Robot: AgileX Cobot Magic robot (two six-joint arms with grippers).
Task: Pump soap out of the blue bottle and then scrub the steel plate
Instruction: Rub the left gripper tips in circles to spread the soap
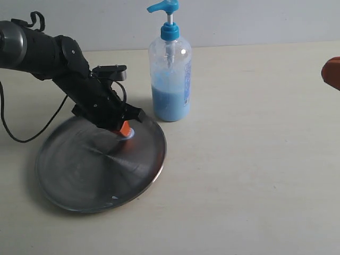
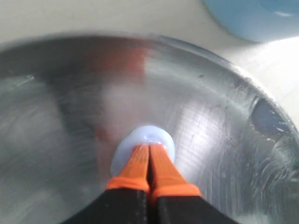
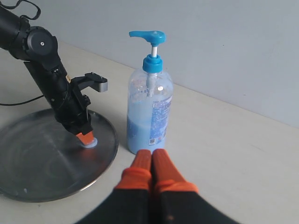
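Pressing down: the left gripper (image 2: 149, 148), its orange fingertips closed flat against each other with no gap and nothing clamped between them; the tips rest in the blob of soap.
Soap (image 2: 145, 135): a small round pale-blue pool on the plate, just inside the rim on the side nearest the bottle; more of it shows as milky liquid inside the bottle.
Steel plate (image 1: 90, 170): lies flat on the bench (image 1: 255, 159) towards its left edge, with the rim just beside the bottle's base; a tiny pale speck (image 1: 114, 197) sits near the rim on the side towards the bench's near edge.
Blue bottle (image 1: 170, 79): stands upright close to the far edge, under half full, pump head (image 1: 163, 7) raised with the spout pointing towards the left edge.
Right gripper (image 3: 152, 154): held over the bench towards the right edge, apart from the bottle; orange fingers pressed together, holding nothing.
Cable (image 1: 16, 133): black, loops from the left arm (image 1: 58, 58) down onto the bench beside the plate, on the left-edge side.
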